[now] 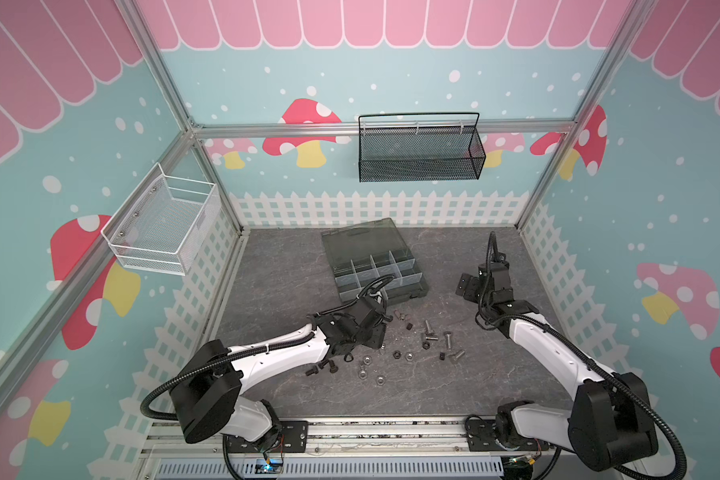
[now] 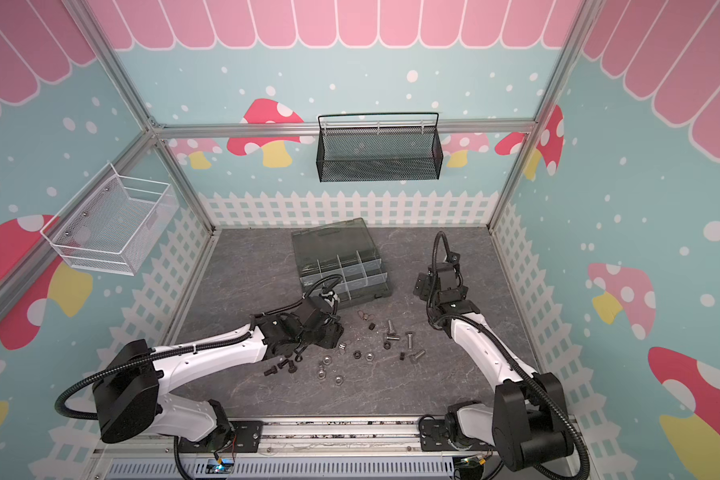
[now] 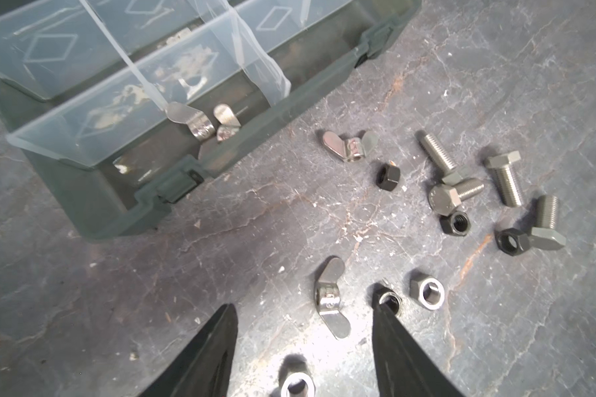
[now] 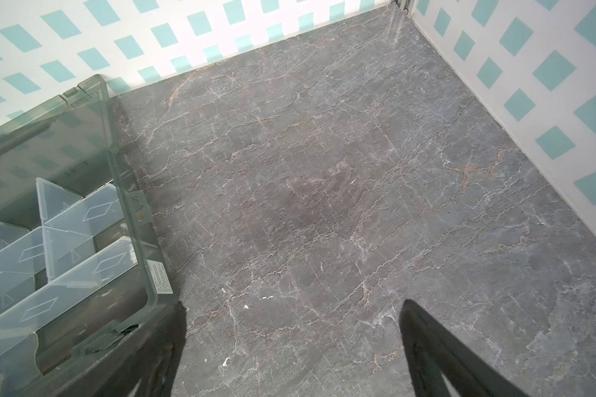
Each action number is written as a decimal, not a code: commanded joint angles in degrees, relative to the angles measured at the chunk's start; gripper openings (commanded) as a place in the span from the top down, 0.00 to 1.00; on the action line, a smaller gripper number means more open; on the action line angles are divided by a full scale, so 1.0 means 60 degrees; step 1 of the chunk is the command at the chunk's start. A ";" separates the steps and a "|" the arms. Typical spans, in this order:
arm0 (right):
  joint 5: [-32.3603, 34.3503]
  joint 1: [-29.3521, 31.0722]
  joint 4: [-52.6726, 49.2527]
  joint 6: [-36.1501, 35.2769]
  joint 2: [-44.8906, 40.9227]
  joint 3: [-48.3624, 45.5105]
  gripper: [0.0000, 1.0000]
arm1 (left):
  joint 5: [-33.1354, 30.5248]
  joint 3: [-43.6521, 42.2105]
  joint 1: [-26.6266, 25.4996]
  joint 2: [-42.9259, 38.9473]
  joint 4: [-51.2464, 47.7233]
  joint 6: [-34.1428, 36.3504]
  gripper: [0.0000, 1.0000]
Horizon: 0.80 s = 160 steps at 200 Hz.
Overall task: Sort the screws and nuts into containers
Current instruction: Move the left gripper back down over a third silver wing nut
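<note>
The left arm [image 1: 275,353] reached low toward the middle of the table, the left fingers [image 3: 214,350] parted and holding nothing. The right arm [image 1: 533,336] stood bent at the right side, the right fingers [image 4: 437,343] spread wide.

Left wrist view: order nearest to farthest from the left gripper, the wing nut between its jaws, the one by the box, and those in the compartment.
From the left gripper:
1. The near wing nut, on the table between its jaws.
2. The box-side wing nut, on the table outside the box front.
3. The stored wing nuts, inside a compartment.
</note>
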 commanded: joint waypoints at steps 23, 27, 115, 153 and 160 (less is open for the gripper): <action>0.0194 0.0077 -0.0116 0.0166 -0.0356 -0.0293 0.02 | 0.0389 0.0209 -0.0288 0.0838 -0.0537 -0.0413 0.38; 0.0197 0.0075 -0.0114 0.0157 -0.0356 -0.0313 0.02 | 0.0412 0.0243 -0.0310 0.0921 -0.0585 -0.0426 0.38; 0.0247 0.0076 -0.0089 0.0235 -0.0247 -0.0449 0.02 | 0.0342 0.0796 -0.0516 0.2132 -0.0891 -0.0298 0.42; 0.0245 0.0075 -0.0077 0.0252 -0.0156 -0.0463 0.02 | 0.0114 0.1081 -0.0516 0.2597 -0.0916 -0.0179 0.42; 0.0236 0.0079 -0.0066 0.0260 -0.0144 -0.0456 0.02 | 0.0107 0.1123 -0.0515 0.2663 -0.0903 -0.0179 0.42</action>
